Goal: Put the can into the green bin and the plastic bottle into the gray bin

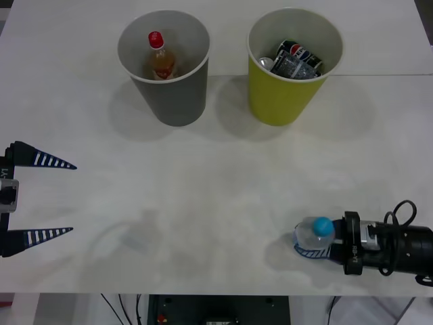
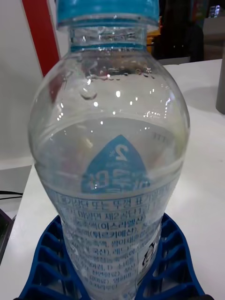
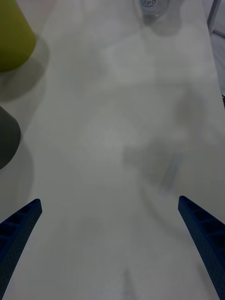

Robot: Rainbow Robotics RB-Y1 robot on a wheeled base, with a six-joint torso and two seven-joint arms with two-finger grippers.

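1. While my right gripper (image 1: pixel 312 245) sits at the near right part of the white table (image 1: pixel 216 203), its blue ribbed fingers (image 2: pixel 44 262) are pressed against both sides of the small clear plastic water bottle with a light blue cap (image 1: pixel 315 232), clamped on it.
2. Bottle stands upright on the table, water level roughly at its shoulder, blue-white label facing the wrist camera (image 2: pixel 110 187). Position: well apart from the yellow-green round tapered bin (image 1: pixel 292 64), on the near side of it and slightly to its right.
3. Yellow-green bin stands upright at the far side of the table. Inside it: a dark can with a red, white and blue logo (image 1: pixel 298 54), lying tilted with at least one more crushed silvery can (image 1: pixel 267 63) beside it.
4. Dark gray round tapered bin with a paler inside (image 1: pixel 166 68) stands upright just to the left of the yellow-green bin, near but not touching it. Inside it: an orange-liquid bottle with a red cap (image 1: pixel 160 57), leaning against the wall.
5. My left gripper (image 1: pixel 40 198) hovers over the table, well to the near left of the yellow-green bin, fingers spread wide apart, nothing between them.
6. Left wrist camera: yellow-green bin (image 3: pixel 11 40) and gray bin (image 3: pixel 7 140) at one edge, base of the clear bottle (image 3: pixel 154 9) far across the bare tabletop.
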